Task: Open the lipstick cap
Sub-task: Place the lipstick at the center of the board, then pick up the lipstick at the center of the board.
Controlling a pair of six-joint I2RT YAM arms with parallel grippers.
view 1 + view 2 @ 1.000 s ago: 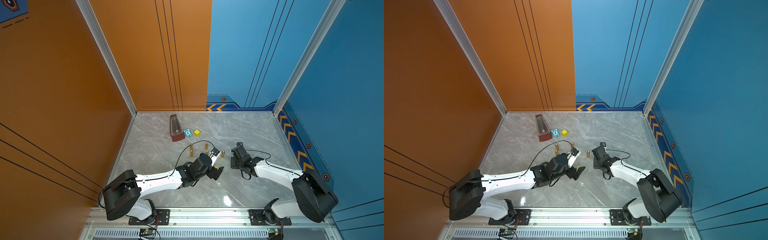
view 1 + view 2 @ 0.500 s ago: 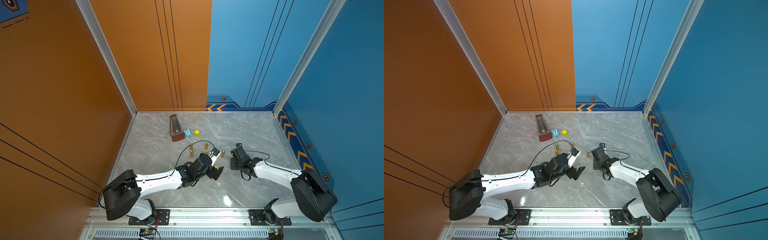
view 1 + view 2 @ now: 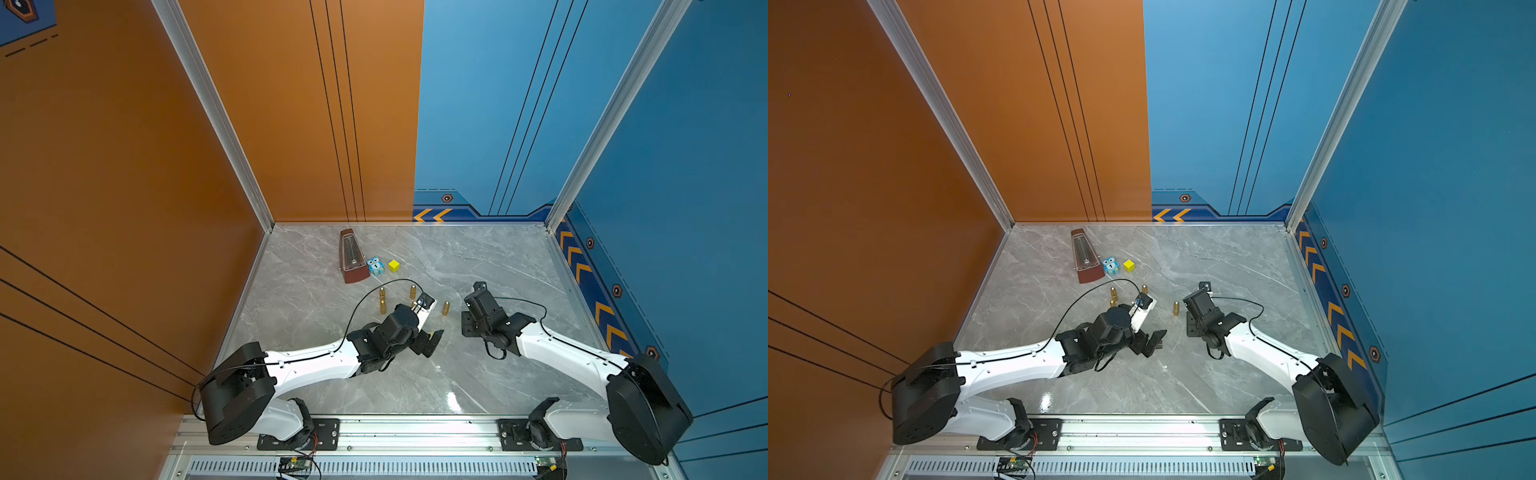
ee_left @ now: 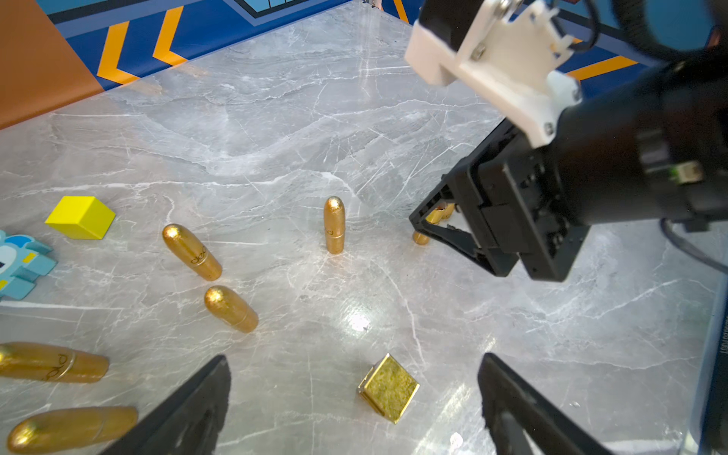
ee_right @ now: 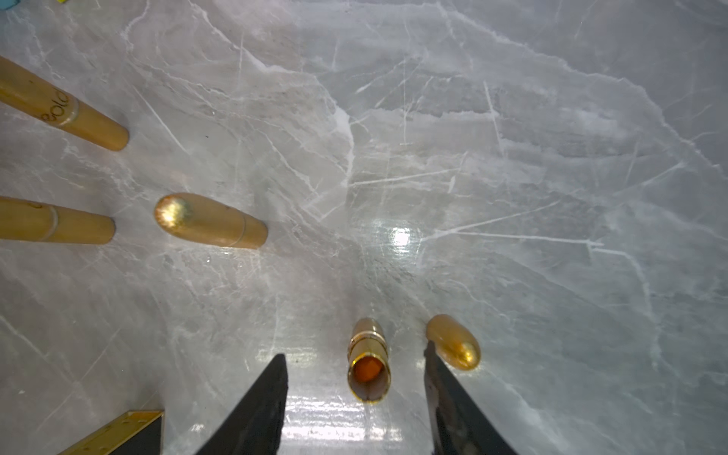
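In the right wrist view an uncapped gold lipstick tube (image 5: 368, 360) stands upright on the marble, orange stick showing inside. It sits between the fingers of my right gripper (image 5: 355, 350), which is open and touches neither side of it. The rounded gold cap (image 5: 453, 342) rests on the table just outside one fingertip (image 5: 433, 354). From the left wrist view, my right gripper (image 4: 435, 224) points down over the tube's base (image 4: 420, 238). In both top views the tube is hidden under it. My left gripper (image 4: 354, 357) is open and well above the table, holding nothing.
Several capped gold lipsticks stand left of the grippers, the nearest (image 4: 334, 225) upright beside my right gripper. A small gold cube (image 4: 388, 388) lies between my left fingers. A brown metronome (image 3: 352, 257), blue owl toy (image 3: 375, 266) and yellow cube (image 3: 394, 265) sit further back.
My right gripper's jaws have spread apart over the lipstick and the arm has shifted slightly. The left arm has also shifted slightly.
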